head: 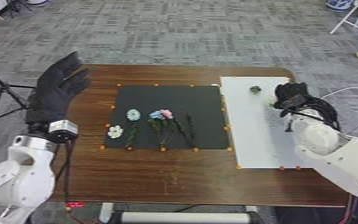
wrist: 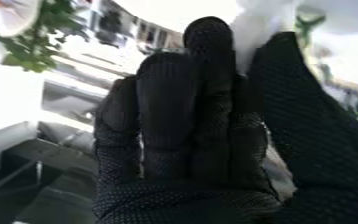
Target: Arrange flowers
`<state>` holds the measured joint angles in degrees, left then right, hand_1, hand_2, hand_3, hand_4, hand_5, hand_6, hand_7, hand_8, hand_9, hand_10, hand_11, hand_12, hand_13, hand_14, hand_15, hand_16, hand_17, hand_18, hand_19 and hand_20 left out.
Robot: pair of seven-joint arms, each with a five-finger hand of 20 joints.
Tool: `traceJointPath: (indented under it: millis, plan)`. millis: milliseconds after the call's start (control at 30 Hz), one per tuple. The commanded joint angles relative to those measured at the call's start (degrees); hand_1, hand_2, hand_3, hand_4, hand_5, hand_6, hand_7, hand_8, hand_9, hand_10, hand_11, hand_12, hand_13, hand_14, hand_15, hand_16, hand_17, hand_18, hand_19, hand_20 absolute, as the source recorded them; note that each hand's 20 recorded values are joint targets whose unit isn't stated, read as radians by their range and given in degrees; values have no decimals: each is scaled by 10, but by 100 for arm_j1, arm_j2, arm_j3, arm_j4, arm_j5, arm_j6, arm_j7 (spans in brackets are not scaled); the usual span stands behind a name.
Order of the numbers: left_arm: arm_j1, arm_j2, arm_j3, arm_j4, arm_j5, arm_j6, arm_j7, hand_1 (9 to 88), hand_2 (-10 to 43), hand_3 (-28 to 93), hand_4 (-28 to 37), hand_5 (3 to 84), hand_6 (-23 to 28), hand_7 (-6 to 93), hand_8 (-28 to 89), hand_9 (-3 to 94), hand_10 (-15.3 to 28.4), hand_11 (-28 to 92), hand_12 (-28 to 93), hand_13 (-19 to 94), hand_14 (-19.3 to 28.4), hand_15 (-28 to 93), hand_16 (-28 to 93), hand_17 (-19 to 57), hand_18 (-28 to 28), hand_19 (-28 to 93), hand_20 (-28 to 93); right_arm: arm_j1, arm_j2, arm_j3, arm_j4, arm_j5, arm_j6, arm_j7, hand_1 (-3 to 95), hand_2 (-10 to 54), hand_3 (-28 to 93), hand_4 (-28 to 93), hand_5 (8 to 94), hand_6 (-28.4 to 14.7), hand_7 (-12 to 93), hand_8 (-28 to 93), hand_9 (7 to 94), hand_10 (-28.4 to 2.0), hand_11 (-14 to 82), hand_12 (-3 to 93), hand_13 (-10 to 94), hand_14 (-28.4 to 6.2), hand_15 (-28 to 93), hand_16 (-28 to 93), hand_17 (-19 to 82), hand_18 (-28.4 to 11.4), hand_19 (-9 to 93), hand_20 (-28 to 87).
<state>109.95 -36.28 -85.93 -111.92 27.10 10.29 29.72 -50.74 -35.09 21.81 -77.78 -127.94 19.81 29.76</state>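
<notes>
Your right hand [head: 296, 101] has its fingers well curled, thumb standing off; you can't tell whether it grips the pale thing [wrist: 252, 33] between them. Near it, leftward and slightly beyond, lies the green flower head [head: 255, 89] on the white sheet [head: 254, 135], its long axis unreadable. Well apart, further left, is the black mat [head: 158, 93], probably your direction for placing. Your left hand [head: 55, 95], fingers extended, is much farther from that green head.
</notes>
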Motion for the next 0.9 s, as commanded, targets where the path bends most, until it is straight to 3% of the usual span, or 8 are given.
traceJointPath:
  millis: [33, 133, 400, 900]
  plan:
    - [712, -244, -343, -220, -24, 242, 201, 287, -57, 671, -223, 286, 30, 190, -91, 202, 117, 212, 186, 170, 154, 247, 28, -76, 180, 379, 97, 7, -205, 152, -577, -132, 661, -302, 476, -81, 800, -283, 691, 36, 484, 5, 824, -61, 275, 461, 724, -51, 685, 281, 326, -185, 821, 479]
    - [885, -345, -426, -296, -10, 275, 247, 288, -57, 671, -224, 287, 30, 189, -91, 203, 116, 212, 184, 171, 154, 247, 27, -74, 179, 379, 96, 131, -410, 93, -756, -137, 825, -488, 472, -87, 815, -283, 697, 35, 483, 6, 825, -62, 280, 465, 725, -52, 692, 284, 326, -187, 825, 483]
    - [835, -458, -301, -308, 61, 213, 203, 289, -57, 672, -224, 288, 31, 188, -91, 203, 117, 212, 182, 171, 154, 248, 27, -74, 179, 379, 96, 286, -901, -161, -1281, -133, 915, -707, 470, -93, 827, -283, 705, 29, 484, -1, 828, -65, 286, 472, 724, -52, 700, 287, 326, -188, 829, 490]
    - [840, -419, -316, -337, 124, 153, 140, 289, -58, 677, -235, 293, 34, 186, -96, 207, 120, 210, 181, 174, 157, 249, 29, -73, 179, 379, 99, 930, -1711, -1314, -1014, -359, 764, -490, 471, -95, 828, -283, 711, 27, 482, -14, 828, -65, 281, 473, 721, -53, 706, 289, 325, -189, 830, 492]
